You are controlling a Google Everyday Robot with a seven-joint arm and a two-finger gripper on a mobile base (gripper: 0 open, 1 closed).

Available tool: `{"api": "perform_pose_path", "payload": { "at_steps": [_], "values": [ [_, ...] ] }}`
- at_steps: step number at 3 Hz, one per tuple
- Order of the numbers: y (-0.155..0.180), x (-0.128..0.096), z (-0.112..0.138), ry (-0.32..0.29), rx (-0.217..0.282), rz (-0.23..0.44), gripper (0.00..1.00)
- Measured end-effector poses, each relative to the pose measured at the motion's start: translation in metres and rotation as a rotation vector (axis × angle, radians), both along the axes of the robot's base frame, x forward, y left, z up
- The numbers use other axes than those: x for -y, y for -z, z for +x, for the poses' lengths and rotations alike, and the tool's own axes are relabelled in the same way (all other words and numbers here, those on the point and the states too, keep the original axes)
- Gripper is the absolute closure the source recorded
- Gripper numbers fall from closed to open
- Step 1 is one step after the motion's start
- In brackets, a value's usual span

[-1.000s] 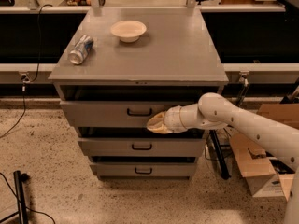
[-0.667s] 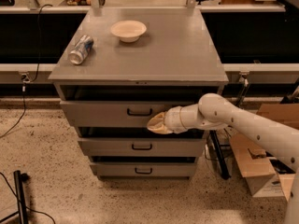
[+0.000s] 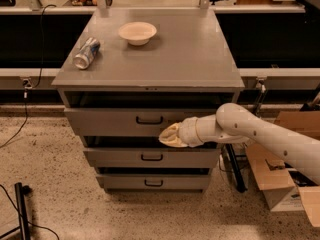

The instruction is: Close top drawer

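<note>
while the top drawer (image 3: 110,121) stood ajar, the gripper (image 3: 170,135) sat at its front, right of the handle (image 3: 149,120); gripper shut.

No text, number, brand or sign can be read anywhere. The can (image 3: 86,53) lying on the cabinet top (image 3: 190,59) carries print, but none of it is legible. The cardboard box (image 3: 272,184) on the floor and the top drawer (image 3: 105,121) show no readable marks. The gripper (image 3: 171,135) is at the lower edge of that drawer's front, just right of its black handle (image 3: 149,120)
</note>
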State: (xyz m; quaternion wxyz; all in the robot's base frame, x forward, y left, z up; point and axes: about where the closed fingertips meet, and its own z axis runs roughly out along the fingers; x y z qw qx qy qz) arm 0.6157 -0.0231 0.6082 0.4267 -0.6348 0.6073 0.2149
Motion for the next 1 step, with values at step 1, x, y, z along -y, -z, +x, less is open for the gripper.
{"api": "perform_pose_path", "payload": {
  "at_steps": [1],
  "values": [
    [-0.0112,0.0005,-0.0313,-0.008,-0.009,0.025,1.0]
  ]
}}
